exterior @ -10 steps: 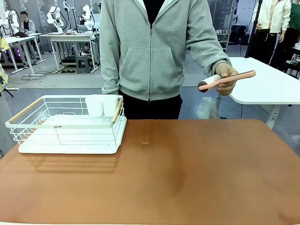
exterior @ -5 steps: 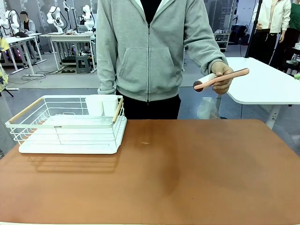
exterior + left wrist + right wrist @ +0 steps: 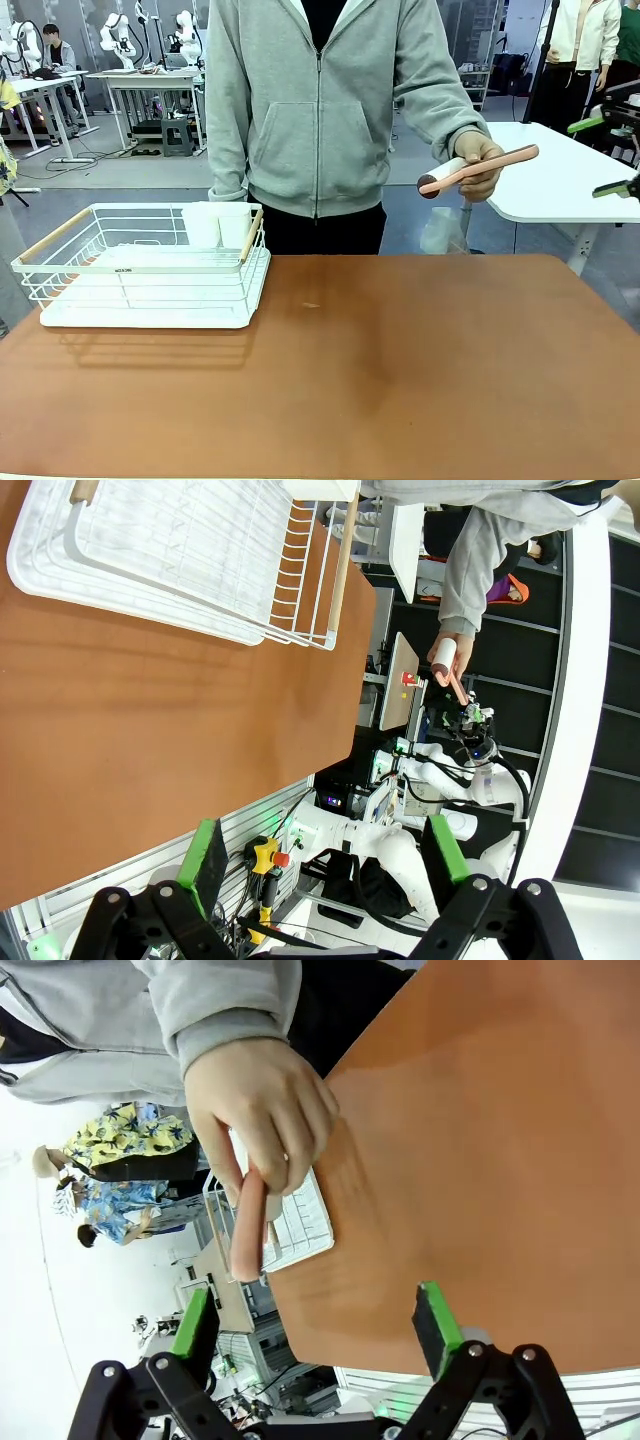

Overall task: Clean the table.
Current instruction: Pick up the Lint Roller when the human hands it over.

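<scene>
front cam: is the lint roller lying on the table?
No, the person's hand holds the lint roller up in the air beyond the far edge of the table.

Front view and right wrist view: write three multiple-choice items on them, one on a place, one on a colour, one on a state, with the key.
1. Where on the table does the white wire rack stand?
A. on the robot's left side
B. on the robot's right side
C. in the middle

2. What colour is the handle of the roller that the person holds?
A. blue
B. pink
C. black

3. How is the robot's right hand?
A. shut on the roller
B. shut on the rack
C. open and empty

Key:
1 A, the rack sits on the table's left part in the front view.
2 B, the handle is pink in both views.
3 C, its green-padded fingers stand wide apart with nothing gripped between them.
</scene>
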Tool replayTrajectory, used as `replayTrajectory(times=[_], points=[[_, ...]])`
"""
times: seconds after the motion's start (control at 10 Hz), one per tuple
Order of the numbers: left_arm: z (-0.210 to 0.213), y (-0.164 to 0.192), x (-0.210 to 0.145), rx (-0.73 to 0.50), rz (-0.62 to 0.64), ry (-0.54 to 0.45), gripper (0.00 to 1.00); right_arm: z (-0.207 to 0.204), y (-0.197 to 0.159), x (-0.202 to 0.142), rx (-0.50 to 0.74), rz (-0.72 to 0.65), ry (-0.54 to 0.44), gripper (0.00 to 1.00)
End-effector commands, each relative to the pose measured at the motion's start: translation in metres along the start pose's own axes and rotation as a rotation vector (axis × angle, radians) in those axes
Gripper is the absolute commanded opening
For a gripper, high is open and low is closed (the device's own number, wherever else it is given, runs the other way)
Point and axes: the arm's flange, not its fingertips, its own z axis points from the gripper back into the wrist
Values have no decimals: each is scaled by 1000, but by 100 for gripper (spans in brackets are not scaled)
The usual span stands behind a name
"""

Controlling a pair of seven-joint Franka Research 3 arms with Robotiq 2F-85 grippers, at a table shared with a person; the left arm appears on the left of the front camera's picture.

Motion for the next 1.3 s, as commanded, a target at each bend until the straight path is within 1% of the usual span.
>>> replayTrajectory(times=[0.0,0.2,0.3,0.4,0.5,0.6,1.0,1.1,1.2], points=[[2,1,-1,0,-5,-4,100,-18,13,-15,-15,18,-43,100],[2,1,-1,0,-5,-4,100,-43,18,-22,-12,26,-26,100],[2,1,-1,0,-5,-4,100,-54,20,-24,-20,33,-40,100],[2,1,-1,0,-5,-4,100,-65,21,-25,9,22,-24,100],[2,1,-1,0,-5,-4,100,-75,19,-28,12,24,-32,100],[2,1,-1,0,-5,-4,100,-84,17,-29,2,25,-16,100],[2,1,-1,0,-5,-4,100,-95,12,-24,20,43,-13,100],[2,1,-1,0,-5,-4,100,-94,11,-22,21,60,-7,86],[2,1,-1,0,-5,-4,100,-93,10,-22,18,69,-1,81]])
